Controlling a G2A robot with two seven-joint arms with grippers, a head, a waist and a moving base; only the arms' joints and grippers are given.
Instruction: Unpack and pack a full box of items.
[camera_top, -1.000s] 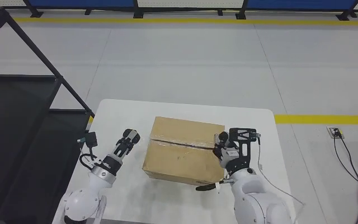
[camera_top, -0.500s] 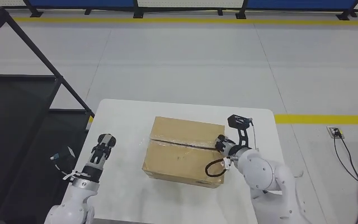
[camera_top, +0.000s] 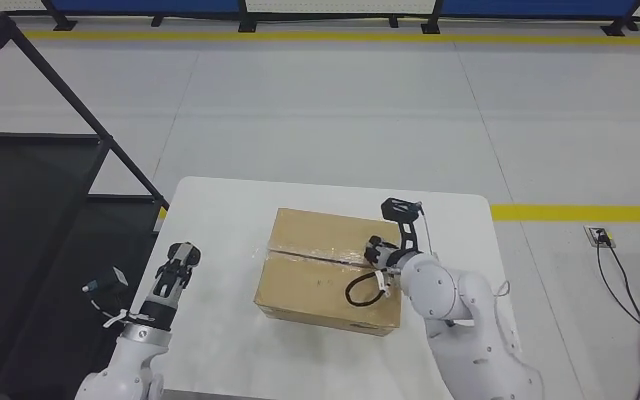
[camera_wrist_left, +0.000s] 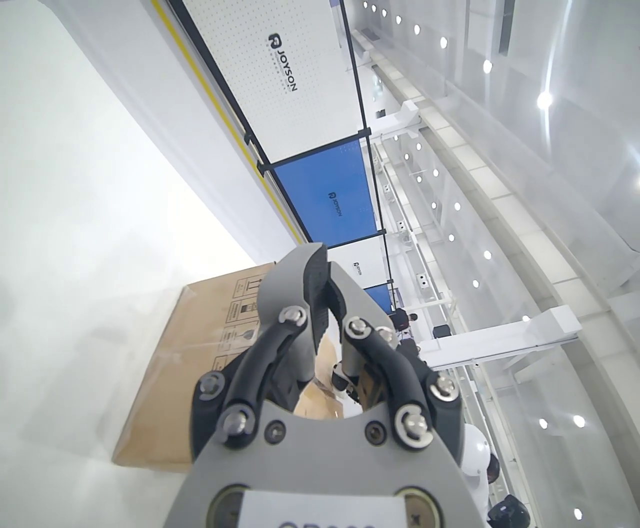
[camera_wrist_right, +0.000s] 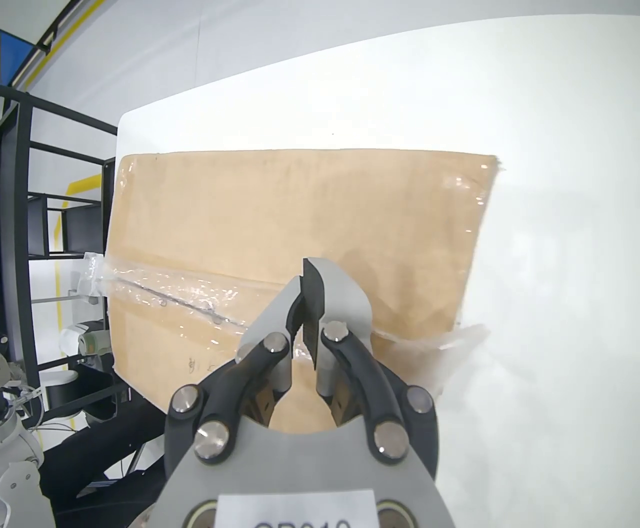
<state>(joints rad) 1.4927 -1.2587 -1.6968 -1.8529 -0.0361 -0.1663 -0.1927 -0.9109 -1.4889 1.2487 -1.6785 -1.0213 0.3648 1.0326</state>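
Your right pincer (camera_wrist_right: 306, 285) is hovering just above the top of the cardboard box (camera_wrist_right: 280, 215), and its two fingers are pressing together tip to tip. You cannot tell whether any tape is caught between them. Directly below and ahead of those tips, the box is lying closed on the white bench (camera_wrist_right: 550, 150). A strip of clear tape (camera_wrist_right: 165, 295) is running along the box's top seam, away from the pincer toward the box's far end. Close beside the pincer, at the near end of the box, a crumpled flap of loose tape (camera_wrist_right: 450, 345) is sticking out past the top edge, above the bench. From above, you are seeing this right pincer (camera_top: 373, 250) sitting over the end of the seam on the box (camera_top: 320, 275), with the tape (camera_top: 318, 258) stretching off toward the other arm. Your left pincer (camera_top: 180, 258) is hanging over the bench (camera_top: 230, 215) near its edge, well apart from the box, which is lying on the side toward the right pincer. From its own wrist camera, this left pincer (camera_wrist_left: 325, 280) is showing its fingers closed on each other, and the box (camera_wrist_left: 200, 340) is sitting beyond the tips on the bench (camera_wrist_left: 75, 250). On the left pincer's other side, away from the box, a black rack (camera_top: 60, 200) is standing just off the bench.
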